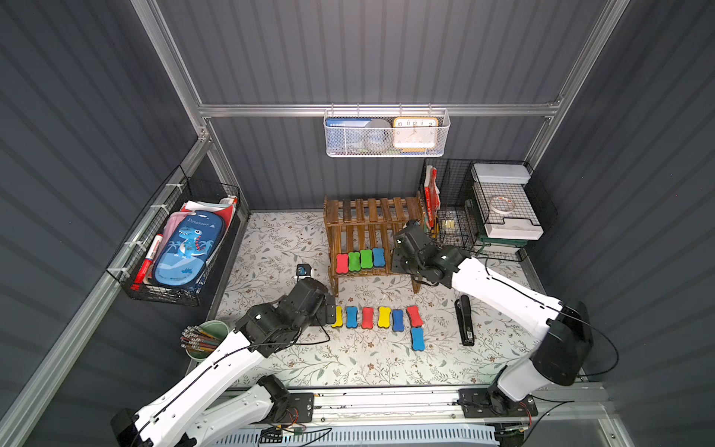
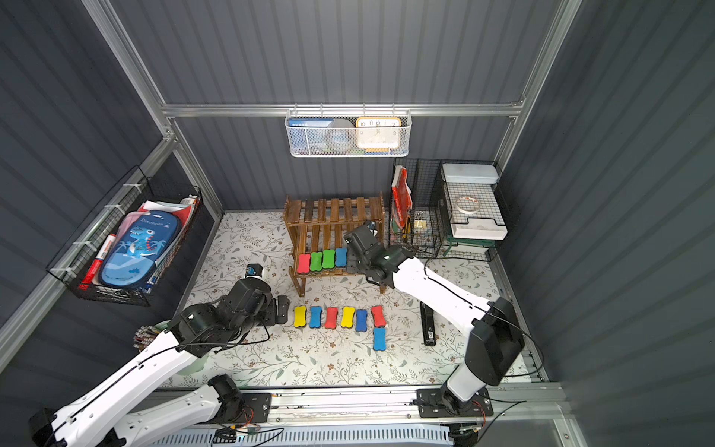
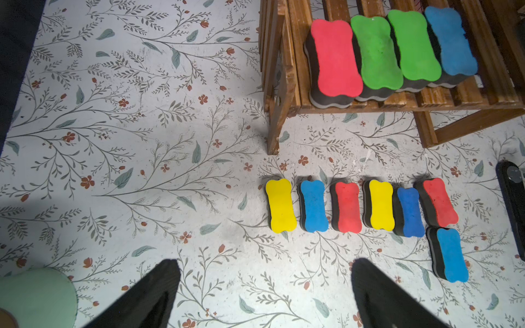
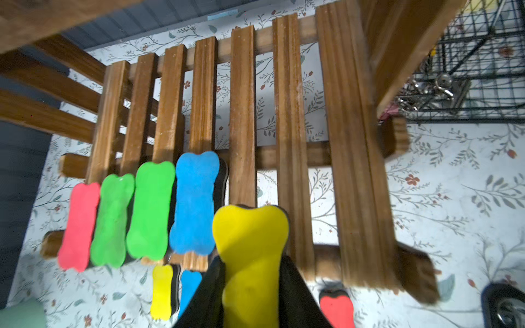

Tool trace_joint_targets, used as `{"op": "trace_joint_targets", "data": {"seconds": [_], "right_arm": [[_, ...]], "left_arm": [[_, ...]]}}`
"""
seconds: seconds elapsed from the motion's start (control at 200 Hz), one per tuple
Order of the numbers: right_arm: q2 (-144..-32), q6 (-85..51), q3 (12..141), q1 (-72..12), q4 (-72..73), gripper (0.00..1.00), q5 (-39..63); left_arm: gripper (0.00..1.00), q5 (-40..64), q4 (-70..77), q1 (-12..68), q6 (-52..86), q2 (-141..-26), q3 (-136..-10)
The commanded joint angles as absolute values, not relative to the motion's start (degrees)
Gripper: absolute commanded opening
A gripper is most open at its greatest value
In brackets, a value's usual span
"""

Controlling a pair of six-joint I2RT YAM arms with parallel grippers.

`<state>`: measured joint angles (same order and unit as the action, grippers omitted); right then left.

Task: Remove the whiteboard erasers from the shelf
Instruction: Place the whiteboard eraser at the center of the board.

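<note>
Pinching the yellow eraser (image 4: 250,227) at its narrow waist gives the right gripper (image 4: 250,259) two short flanks to bear on, and its fingers (image 4: 295,289) lie against either side of the foam (a hold across the wider lobes would want more opening). It reaches in low from the front of the shelf (image 1: 332,247), since the upper tier (image 1: 371,205) overhangs the lower tier (image 4: 289,119); whether the block rests on those slats or hangs just above them is unclear. Next to it on the lower tier stand four more whiteboard erasers, packed side by side and touching: a blue eraser (image 3: 451,42), two green erasers (image 3: 375,51), and a red eraser (image 3: 335,59) at the far end. Each is a bone-shaped block, bright foam on top, dark grey beneath. Seven others lie clear of the shelf on the table (image 1: 294,360): a row of six erasers (image 1: 367,317) before its legs, and a seventh eraser (image 1: 417,338), blue, on the near side of the row's right end. The left gripper (image 3: 264,284) hangs over bare table by the row's yellow end, jaws spread wide and empty, probably parked aside so the arms do not cross.
</note>
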<state>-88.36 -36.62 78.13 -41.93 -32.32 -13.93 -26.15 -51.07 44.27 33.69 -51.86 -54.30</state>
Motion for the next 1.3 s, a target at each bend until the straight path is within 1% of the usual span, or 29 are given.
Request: {"op": "trace_joint_targets", "data": {"seconds": [0.0, 0.22, 0.435, 0.7, 0.935, 1.296], "right_arm": [[-82.8, -39.6, 72.9, -44.1, -37.8, 0.27, -12.0], [-74.5, -49.9, 58.0, -50.1, -40.4, 0.26, -7.8], [-75.1, -58.2, 49.5, -57.4, -38.9, 0.26, -3.0], [-83.1, -58.2, 49.9, -59.0, -34.6, 0.26, -0.9], [-88.3, -57.0, 51.8, -58.8, -34.7, 0.27, -2.8], [-91.6, -53.9, 53.8, -57.1, -35.7, 0.29, -6.5]], "left_arm": [[0.99, -26.1, -51.2, 44.5, 33.3, -51.9, -56.1], [0.99, -25.7, -50.8, 44.5, 32.7, -52.0, -56.1], [0.99, -25.6, -50.5, 44.4, 32.3, -52.3, -56.1], [0.99, -25.5, -50.7, 44.4, 32.6, -52.4, -56.1], [0.99, -26.4, -51.7, 44.5, 32.7, -52.0, -56.4], [0.99, -26.5, -51.7, 44.5, 32.7, -52.6, -56.3]]}}
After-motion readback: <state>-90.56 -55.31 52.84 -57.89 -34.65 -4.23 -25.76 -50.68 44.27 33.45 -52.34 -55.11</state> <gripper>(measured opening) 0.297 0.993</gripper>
